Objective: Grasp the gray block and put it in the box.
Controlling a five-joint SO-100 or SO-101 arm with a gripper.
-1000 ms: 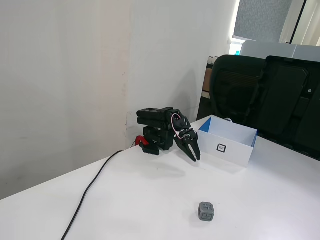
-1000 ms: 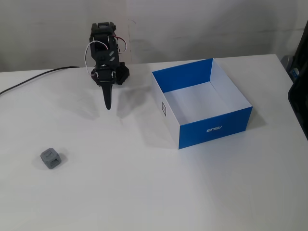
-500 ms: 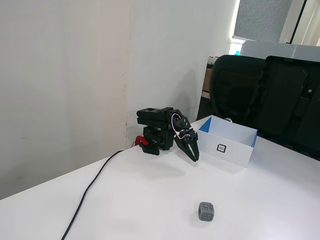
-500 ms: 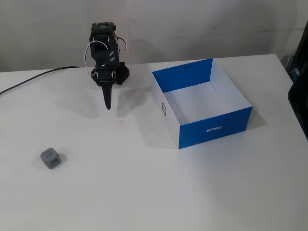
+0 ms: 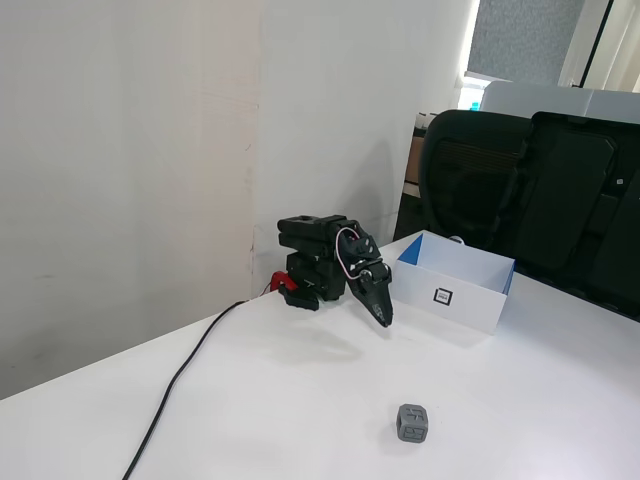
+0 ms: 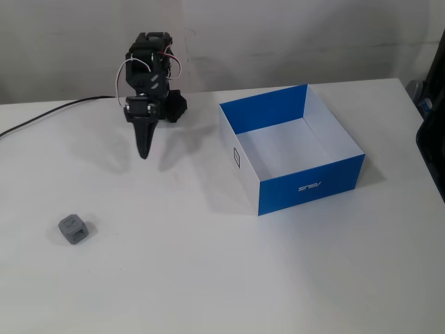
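The gray block [image 5: 413,423] [image 6: 73,229] is a small dark cube resting alone on the white table, near the front in both fixed views. The box [image 5: 455,296] [image 6: 311,184], white outside on some walls and blue on others, stands open and empty with a square black-and-white marker on one side. My gripper [image 5: 382,318] [image 6: 144,153] hangs shut above the table, pointing down, with nothing in it. It is between the arm's base and the block, far from the block and to the left of the box.
A black cable [image 5: 185,376] [image 6: 49,113] runs from the arm's base across the table. Black office chairs [image 5: 540,190] stand behind the table's far edge. A white wall [image 5: 150,150] lies behind the arm.
The gripper has swung a little toward the block's side of the table, left in the view from above. Its fingers, slightly parted a second ago, are now closed together. Block and box are unmoved.
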